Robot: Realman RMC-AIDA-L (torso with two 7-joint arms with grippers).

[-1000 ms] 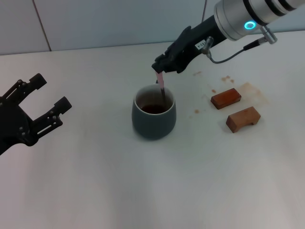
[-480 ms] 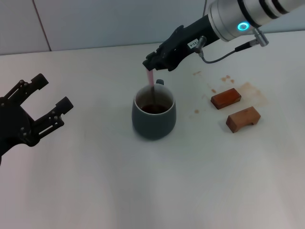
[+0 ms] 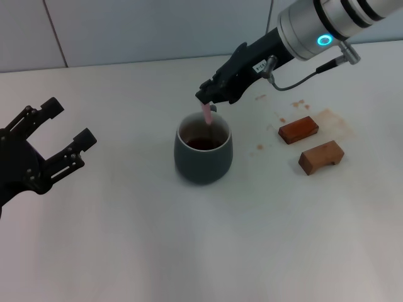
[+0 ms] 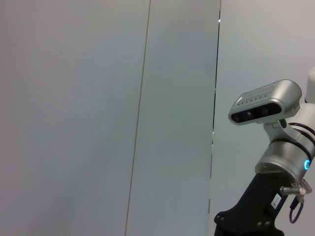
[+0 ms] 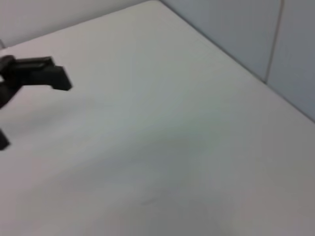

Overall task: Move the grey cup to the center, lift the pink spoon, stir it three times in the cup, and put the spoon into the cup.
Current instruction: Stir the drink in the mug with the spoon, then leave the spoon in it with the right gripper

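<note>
The grey cup (image 3: 203, 150) stands upright on the white table near the middle, with dark brown liquid inside. My right gripper (image 3: 210, 100) is just above the cup's far rim, shut on the pale pink handle of the pink spoon (image 3: 206, 117). The spoon hangs down into the cup; its metal bowl is hidden in the liquid. My left gripper (image 3: 58, 134) is open and empty, parked at the left side of the table, well away from the cup. It also shows far off in the right wrist view (image 5: 29, 78).
Two brown wooden blocks (image 3: 298, 129) (image 3: 322, 156) lie right of the cup, among brown stains on the tabletop. A grey wall runs along the back edge of the table. The left wrist view shows the wall and the right arm (image 4: 278, 162).
My right gripper moved the spoon slightly to the left, then partly back. The cup and left arm have not moved.
</note>
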